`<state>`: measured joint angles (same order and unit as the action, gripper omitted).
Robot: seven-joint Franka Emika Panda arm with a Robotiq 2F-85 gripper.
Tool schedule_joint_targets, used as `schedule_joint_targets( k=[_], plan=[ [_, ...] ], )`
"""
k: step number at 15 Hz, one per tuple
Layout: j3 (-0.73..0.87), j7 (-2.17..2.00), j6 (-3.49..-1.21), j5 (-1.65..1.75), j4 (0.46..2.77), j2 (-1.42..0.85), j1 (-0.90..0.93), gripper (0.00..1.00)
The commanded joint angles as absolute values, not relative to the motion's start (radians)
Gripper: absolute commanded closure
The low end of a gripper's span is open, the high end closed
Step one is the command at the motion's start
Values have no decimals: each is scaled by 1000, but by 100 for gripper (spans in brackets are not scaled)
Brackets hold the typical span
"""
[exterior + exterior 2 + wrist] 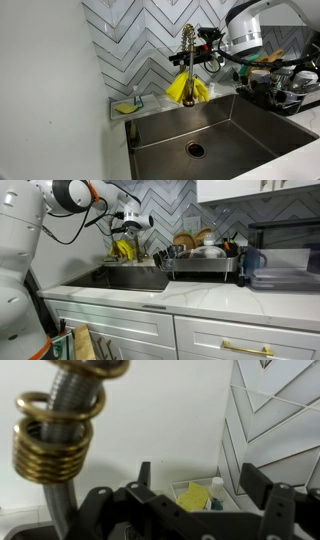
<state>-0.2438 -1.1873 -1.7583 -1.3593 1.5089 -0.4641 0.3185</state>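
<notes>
The gripper is being held with jaws spread and empty; the yellow rubber gloves are hanging on the brass faucet just below. The tiled wall is standing close behind, the sink lying open beneath.

Polished brass, brushed steel and glossy tile at the sink
The faucet is shiny gold-toned metal, its neck wrapped in a smooth coiled spring that catches the light. Yellow rubber gloves draped on it look soft and matt. The sink basin is brushed stainless steel with a dull sheen. On the far wall the herringbone tiles are glazed and reflective. The gripper is matt black, seemingly hard plastic. In an exterior view the countertop is smooth pale stone with faint veining, the cabinet fronts below are satin white, and the drawer handle at near right is brushed brass
</notes>
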Motion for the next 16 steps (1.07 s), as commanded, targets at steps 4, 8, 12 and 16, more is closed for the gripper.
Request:
schedule_joint_targets(
  k=[4, 8, 12, 16],
  plan=[
    [-190, -1324, -1692, -1216, 1521, -382, 298, 0],
    [-162, -1405, -1638, -1097, 1516, -344, 279, 0],
    [-138, -1499, -1577, -952, 1510, -312, 267, 0],
    [-125, -1587, -1548, -798, 1500, -287, 264, 0]
  ],
)
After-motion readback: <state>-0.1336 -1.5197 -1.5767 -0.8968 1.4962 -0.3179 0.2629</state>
